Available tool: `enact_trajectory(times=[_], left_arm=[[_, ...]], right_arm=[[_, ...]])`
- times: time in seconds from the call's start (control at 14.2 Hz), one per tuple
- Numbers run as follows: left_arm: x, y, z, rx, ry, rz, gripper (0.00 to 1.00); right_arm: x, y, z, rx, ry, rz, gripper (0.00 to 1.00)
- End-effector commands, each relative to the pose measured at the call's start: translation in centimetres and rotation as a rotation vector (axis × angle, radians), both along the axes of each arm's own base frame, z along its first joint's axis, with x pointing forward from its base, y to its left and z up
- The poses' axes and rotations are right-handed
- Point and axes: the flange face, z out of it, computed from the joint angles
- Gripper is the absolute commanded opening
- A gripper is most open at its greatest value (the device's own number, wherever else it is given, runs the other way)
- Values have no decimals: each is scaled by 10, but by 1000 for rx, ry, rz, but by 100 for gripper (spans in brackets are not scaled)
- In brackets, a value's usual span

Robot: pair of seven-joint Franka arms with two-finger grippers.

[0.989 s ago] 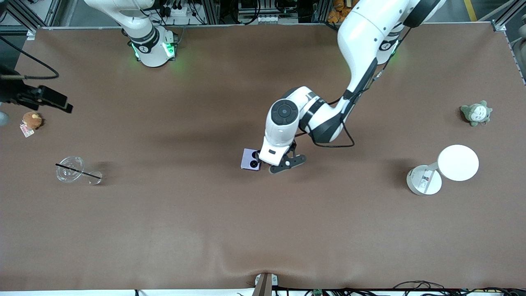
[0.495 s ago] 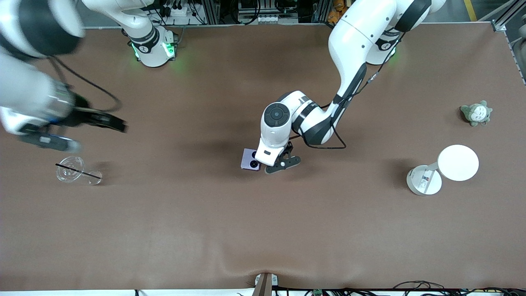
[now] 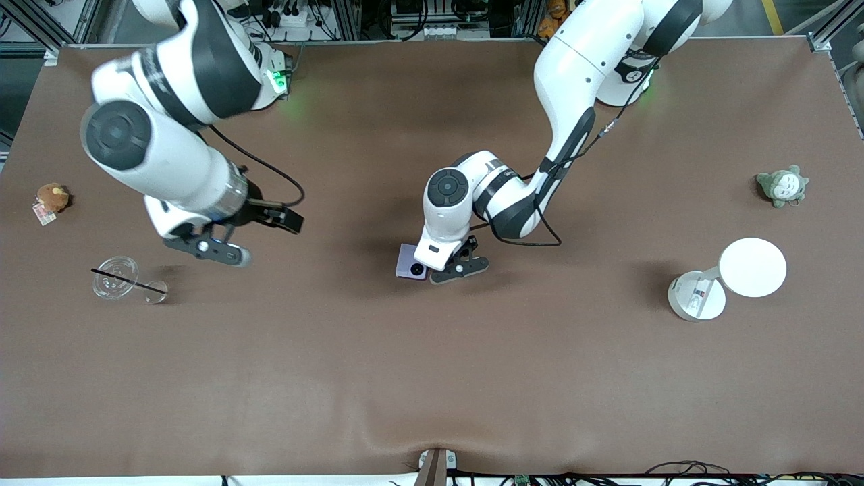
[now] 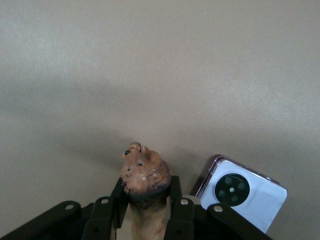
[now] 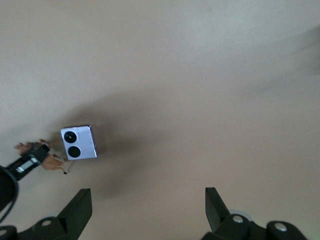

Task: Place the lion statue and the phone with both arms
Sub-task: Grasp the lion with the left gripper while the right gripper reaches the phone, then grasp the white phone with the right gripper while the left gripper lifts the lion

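Left gripper sits low at centre frame of the front view, clamped on the lion. In the left wrist view the two fingers press either side of the figurine's body, its dark-maned head poking out past the tips. From the front camera the lion is hidden under the wrist; whether it touches the table is hard to judge.

Phone: lavender, folded, flat on the table just beside the left gripper, toward the right arm's end. Camera circles face up. The left wrist view has it at lower right of frame, close beside the gripper's finger; contact can't be confirmed.

Right gripper: mid-left of the front view, up in the air over bare table, fingers spread wide and holding nothing. In the right wrist view both fingertips stand well apart at the bottom edge; the phone shows mid-left, with the lion and the left gripper's finger beside it.

Elsewhere:
- clear cup standing upright with a black straw, lower left of the right gripper
- brown plush at the left edge
- grey-green plush at the right edge
- white lamp standing upright, lower right
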Motion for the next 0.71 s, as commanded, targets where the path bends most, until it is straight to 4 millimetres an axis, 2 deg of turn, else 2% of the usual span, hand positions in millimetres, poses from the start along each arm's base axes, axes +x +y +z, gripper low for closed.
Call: enact_trajectory(times=[0.0,0.07,0.14,0.28,0.57,0.64], left_arm=[[16,7,23,10,-57,-50,0],[25,17,29,9,-61,-48,0],[33,26,48,4,-77,-43,0],[43,40,72,14,-81,-50,0],[63,79,115,47,-62,-97,0],[63,84,124,56,-59,-101,0]], right_arm=[[8,26,-59,3,69,107,100],[12,34,-77,13,61,161,100],[17,45,-91,28,25,188,100],[21,68,-118,41,-24,213,100],[-6,135,-162,29,-35,275,100],[-4,140,-176,32,-50,243,100]])
